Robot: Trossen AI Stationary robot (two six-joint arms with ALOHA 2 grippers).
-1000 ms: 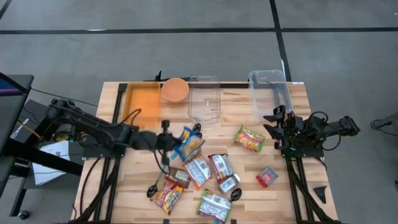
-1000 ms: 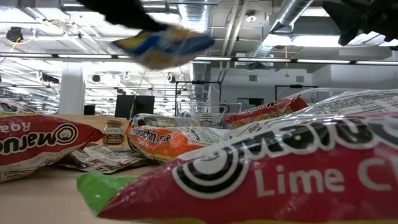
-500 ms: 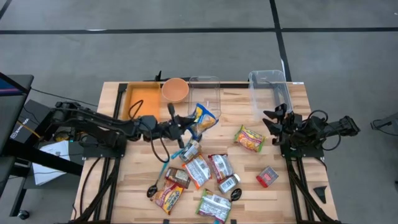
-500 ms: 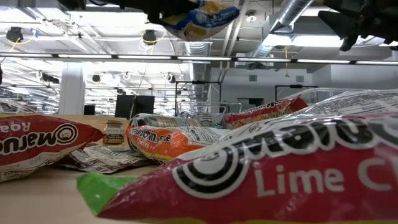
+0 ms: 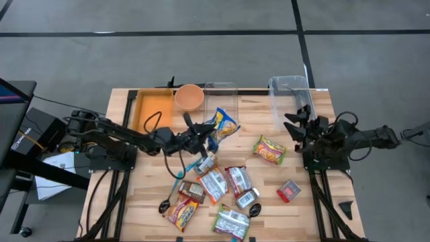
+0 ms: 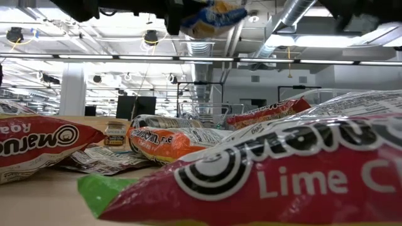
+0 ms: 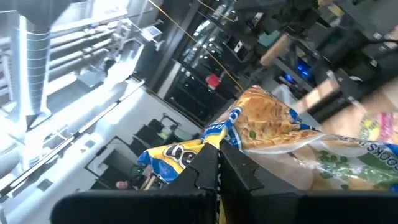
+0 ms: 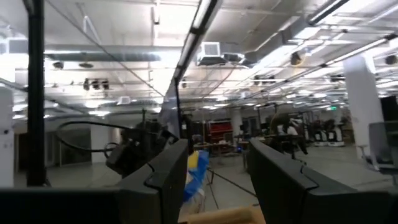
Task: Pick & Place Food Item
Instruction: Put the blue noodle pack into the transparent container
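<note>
Holding a blue-and-yellow snack packet (image 5: 222, 125) by one end, the left claw (image 5: 203, 134) was clamped shut on its crimped edge, well above the tabletop (image 5: 316, 202). In the high view the packet hung across the near rim of the clear bin (image 5: 221, 105), which serves as landmark here. In the left wrist view the packet (image 7: 249, 127) fanned out past the pinching fingers (image 7: 208, 165), wrinkled and sagging. Judged light, soft, crinkly foil; slick, so a pinch on the flat sealed seam looked safest, since a squeeze on the puffed middle could crush the contents or let it slide. The low view showed the packet (image 6: 210, 16) dangling high overhead. The right claw (image 5: 300, 124) waited well right of the clear bin, beside a second clear tub (image 5: 290, 97), fingers apart, nothing between them. Loose ramen packets (image 5: 222, 185) lay on the near side of the bin.
</note>
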